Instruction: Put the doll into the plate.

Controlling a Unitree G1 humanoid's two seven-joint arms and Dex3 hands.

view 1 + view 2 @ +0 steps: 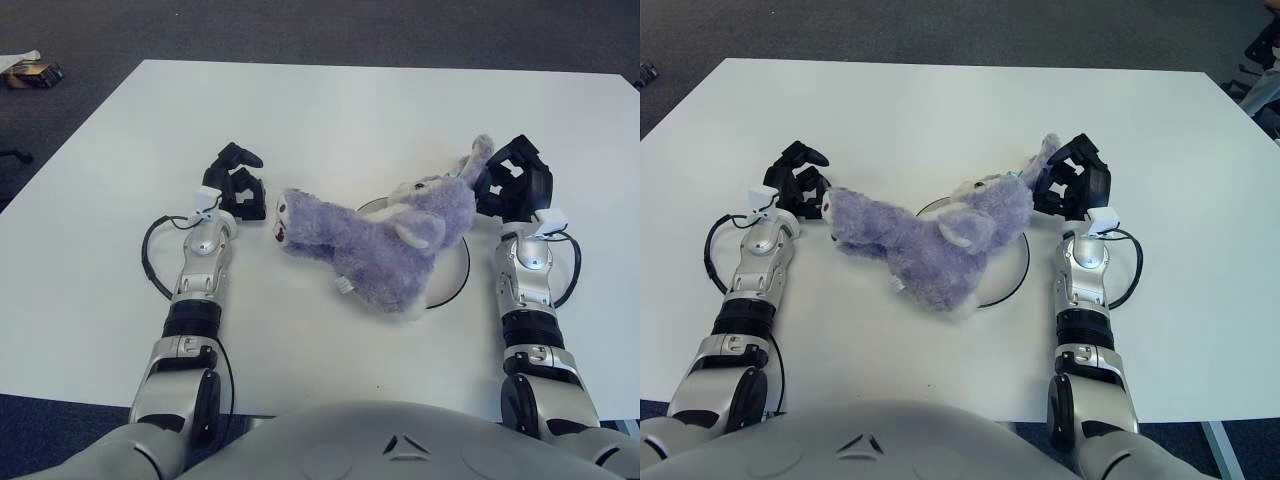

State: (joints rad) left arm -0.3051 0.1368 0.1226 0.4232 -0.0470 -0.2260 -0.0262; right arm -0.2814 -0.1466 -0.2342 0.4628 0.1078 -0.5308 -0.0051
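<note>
Left eye view: right hand (515, 185) sits just right of the doll (385, 235), fingers curled near its ear, grip unclear, cannot tell if holding; left hand (235, 185) just left of its face, fingers curled, holding nothing; doll's long axis runs left-right, right half over the plate (458, 285), feet end off it on the surface (330, 110); left hand likely nearer the overhanging end.
</note>
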